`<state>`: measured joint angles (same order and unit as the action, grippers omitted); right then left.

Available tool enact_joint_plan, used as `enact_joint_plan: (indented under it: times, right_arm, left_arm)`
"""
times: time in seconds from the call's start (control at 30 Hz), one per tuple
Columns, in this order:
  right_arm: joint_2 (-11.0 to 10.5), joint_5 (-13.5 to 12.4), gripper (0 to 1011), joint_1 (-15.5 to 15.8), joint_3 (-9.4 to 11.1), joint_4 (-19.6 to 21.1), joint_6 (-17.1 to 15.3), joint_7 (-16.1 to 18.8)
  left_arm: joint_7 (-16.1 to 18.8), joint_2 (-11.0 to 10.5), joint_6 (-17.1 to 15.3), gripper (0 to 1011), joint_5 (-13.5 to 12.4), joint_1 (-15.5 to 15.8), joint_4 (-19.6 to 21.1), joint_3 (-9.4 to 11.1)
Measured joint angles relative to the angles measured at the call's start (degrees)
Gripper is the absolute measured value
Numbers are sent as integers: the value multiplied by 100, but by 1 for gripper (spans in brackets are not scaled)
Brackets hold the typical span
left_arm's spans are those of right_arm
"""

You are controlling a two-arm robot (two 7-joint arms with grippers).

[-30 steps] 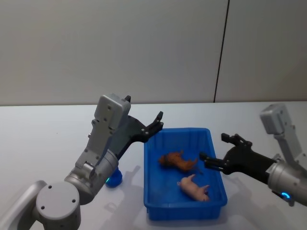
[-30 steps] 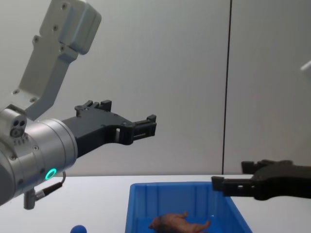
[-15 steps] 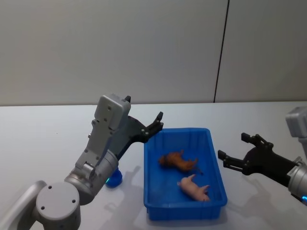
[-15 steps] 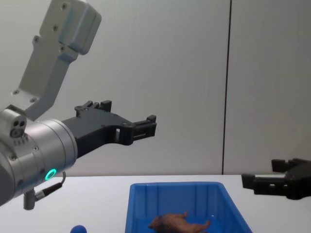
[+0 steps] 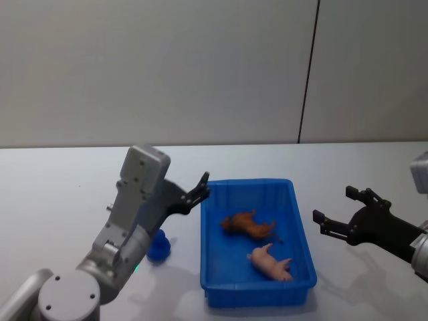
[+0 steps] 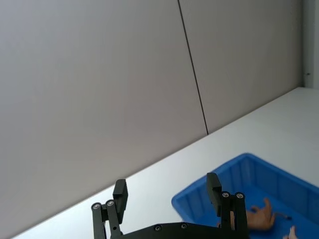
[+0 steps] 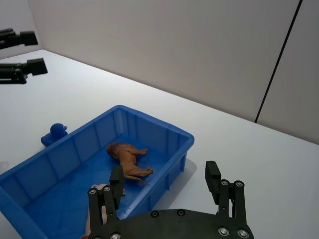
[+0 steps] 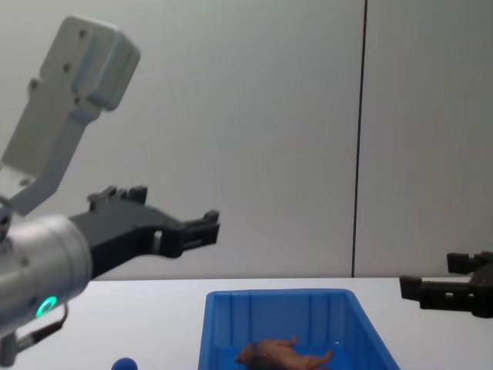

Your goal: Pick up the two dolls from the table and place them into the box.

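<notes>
Plastic, probably — blue doll [image 5: 158,246] looks light, stiff, slick; pinch its body. Left gripper [image 5: 199,189], right gripper [image 5: 333,204] — fingers spread, empty.

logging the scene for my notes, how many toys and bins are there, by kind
toys: 3 (brown toy and pink toy in the bin, blue toy outside it)
bins: 1
total: 4

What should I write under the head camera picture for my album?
Brown doll and pink doll lie in the box; left gripper and right gripper hover open on either side.
</notes>
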<state>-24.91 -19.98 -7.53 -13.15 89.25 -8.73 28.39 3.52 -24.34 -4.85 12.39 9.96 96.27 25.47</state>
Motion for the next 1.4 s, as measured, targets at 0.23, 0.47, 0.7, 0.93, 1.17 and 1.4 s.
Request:
enact_joint_plan:
  times: [0.23,0.47,0.7,0.93,1.17,1.4]
  right_arm:
    - [-22,-19,1001,19,16,9,18,-7]
    - [-34,-29,1001,31,25,12,27,-11]
    - [-44,-37,1001,37,30,17,32,-16]
    - [-46,-40,1001,41,33,19,35,-17]
    - [-50,-44,1001,44,35,19,38,-17]
    - [-53,-44,1001,45,35,19,38,-17]
  left_arm:
    - [242,-191,-252,1001,237,-296,160,-38]
    - [334,-326,-432,1001,513,-523,212,-73]
    - [287,-387,-513,1001,761,-643,102,-119]
    - [94,-363,-507,1001,883,-624,-167,-157]
    - [-166,-283,-436,1001,885,-515,-522,-184]
    - [-422,-186,-347,1001,803,-376,-896,-198]
